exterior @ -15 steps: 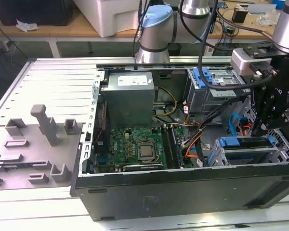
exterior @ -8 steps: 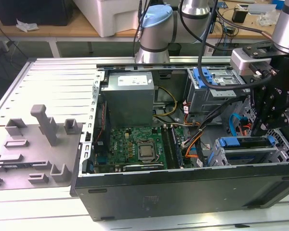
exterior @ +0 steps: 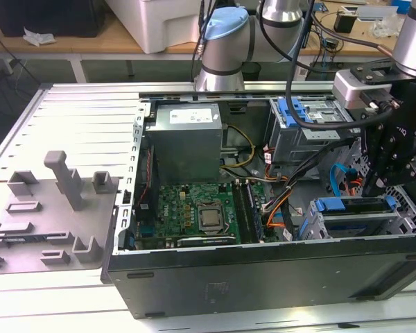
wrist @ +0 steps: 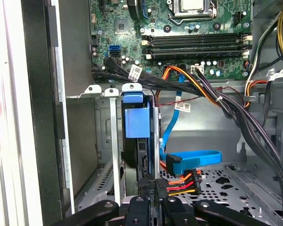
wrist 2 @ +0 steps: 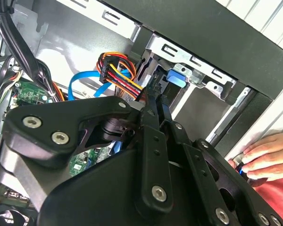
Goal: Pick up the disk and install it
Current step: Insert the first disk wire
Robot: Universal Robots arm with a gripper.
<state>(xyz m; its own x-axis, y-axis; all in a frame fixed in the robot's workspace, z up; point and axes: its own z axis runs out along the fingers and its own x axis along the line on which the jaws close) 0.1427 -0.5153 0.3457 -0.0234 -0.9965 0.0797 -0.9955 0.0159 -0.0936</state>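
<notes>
In the first wrist view, the disk [wrist: 137,123] is seen edge-on in the drive cage [wrist: 100,141], directly ahead of the hand [wrist: 153,197]. Its long axis is aligned with the slot. The hand is nearly closed.

Exterior view: set high and back from my open computer case [exterior: 263,270], looking down into it. First wrist view: close inside the case, facing the motherboard [wrist: 179,42] past the drive cage [wrist: 111,141]. Second wrist view: closer, looking along my gripper [wrist 2: 155,108] toward that cage [wrist 2: 188,70]. All share the cage.
</notes>
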